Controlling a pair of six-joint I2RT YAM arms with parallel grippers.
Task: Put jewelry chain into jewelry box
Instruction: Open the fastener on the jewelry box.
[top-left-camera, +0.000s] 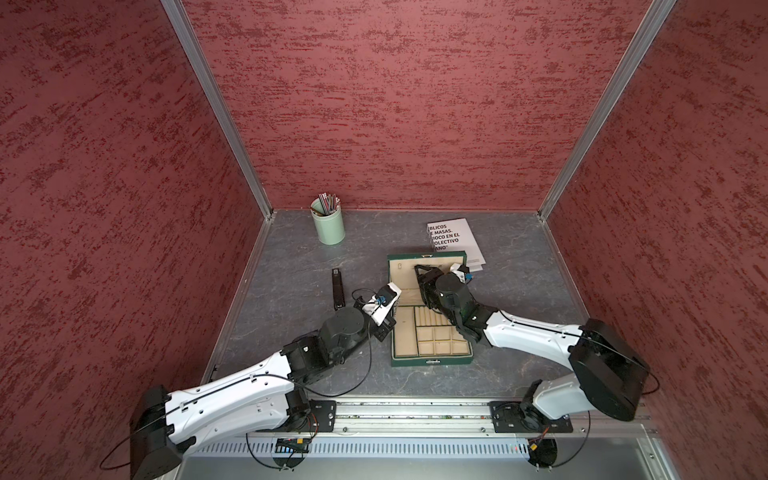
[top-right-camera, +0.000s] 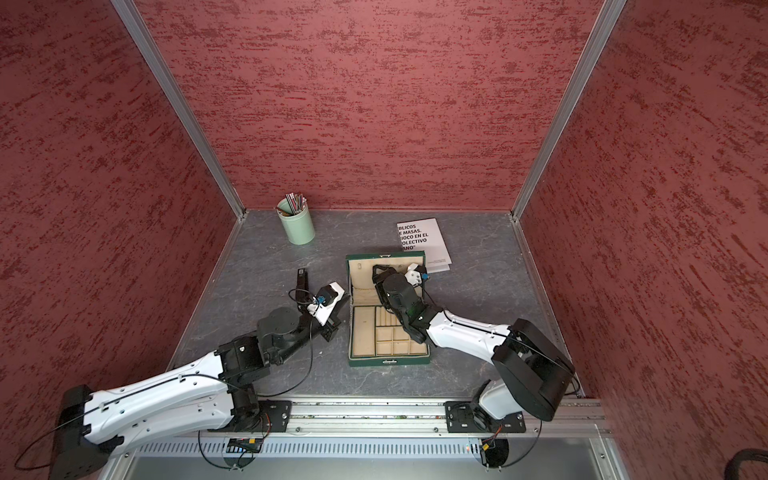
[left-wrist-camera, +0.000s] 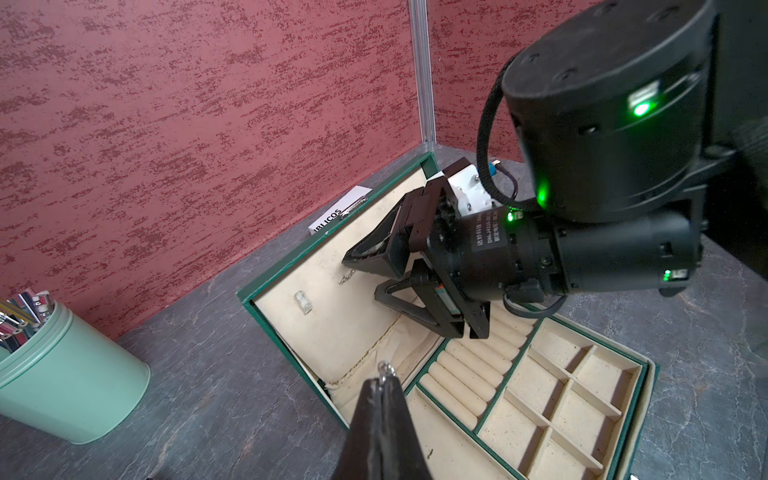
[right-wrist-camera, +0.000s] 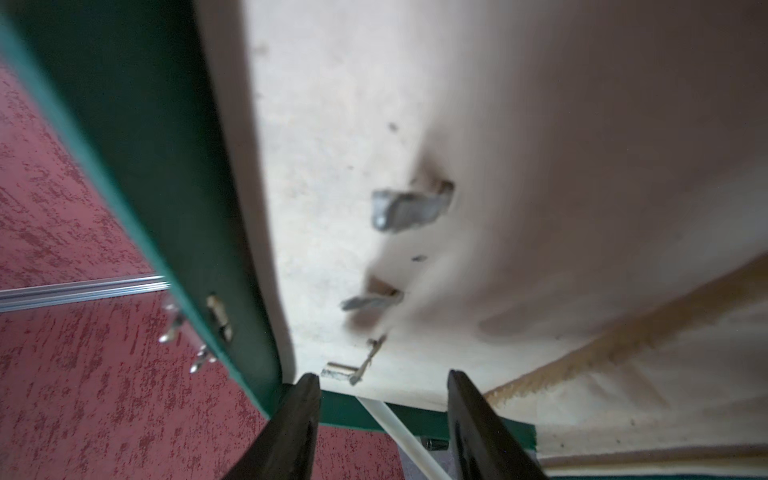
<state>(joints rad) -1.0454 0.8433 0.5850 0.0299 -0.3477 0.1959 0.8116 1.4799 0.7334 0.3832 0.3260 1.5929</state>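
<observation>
Lower centre, we see the left gripper (left-wrist-camera: 383, 380) pinching the jewelry chain (left-wrist-camera: 383, 368); the right gripper (left-wrist-camera: 360, 277), jaws apart, stands before the jewelry box (left-wrist-camera: 332, 324) lid; cup (left-wrist-camera: 62, 374) lower left.

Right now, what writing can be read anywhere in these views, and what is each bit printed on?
"BLICOS / E MASAS. / IOCO EN EL / OLECTIVO / ANO"": black capitals on the white book, cut off at the cover's edge, in both top views.
"BLICOS": the same book, in the left wrist view.
Small white print on the right arm's motor: too small to read.
The box bears no readable writing.
</observation>
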